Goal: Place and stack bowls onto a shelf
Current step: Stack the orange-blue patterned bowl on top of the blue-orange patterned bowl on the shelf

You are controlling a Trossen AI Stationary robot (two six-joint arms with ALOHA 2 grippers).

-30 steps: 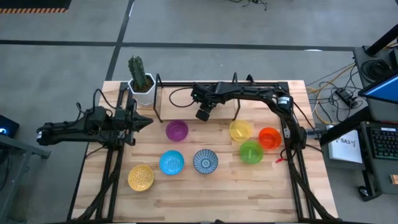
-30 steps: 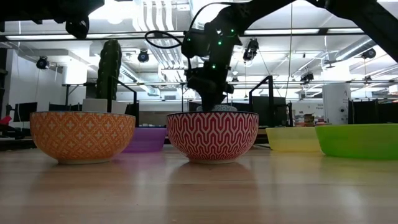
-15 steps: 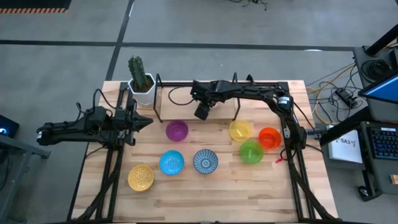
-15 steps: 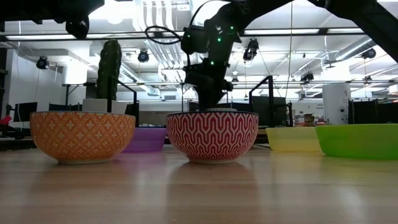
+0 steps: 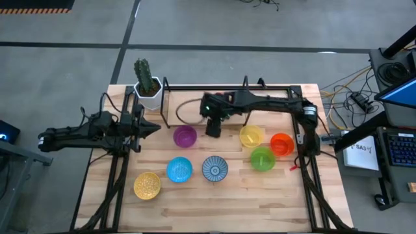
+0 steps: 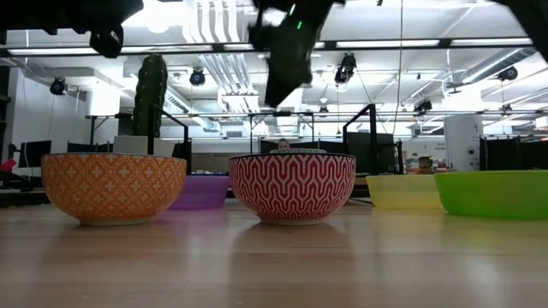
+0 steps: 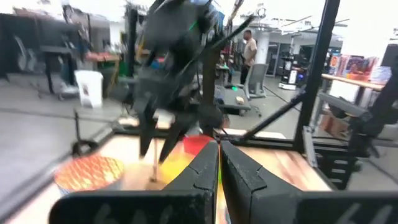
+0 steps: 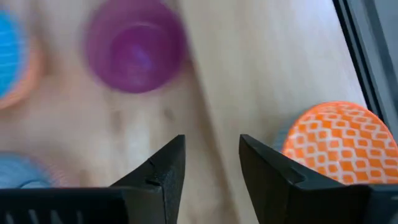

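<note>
Seven bowls stand on the table in the high view: purple, yellow, red-orange, green, blue, blue-and-white patterned and a second yellow. The orange bowl shows in both wrist views, beside a black rail; my right arm covers it from above. My right gripper is partly open and empty, high above the table by the shelf and right of the purple bowl. My left gripper is shut and waits at the table's left.
A white pot with a cactus stands at the far left corner by the shelf's upright. In the low view an orange-patterned bowl and a red-patterned bowl stand nearest. Bare tabletop lies along the near edge.
My right gripper has risen from low over the shelf, just behind the red-patterned bowl, to well above it, and has shifted a little toward the near edge. No bowl on the table has moved.
</note>
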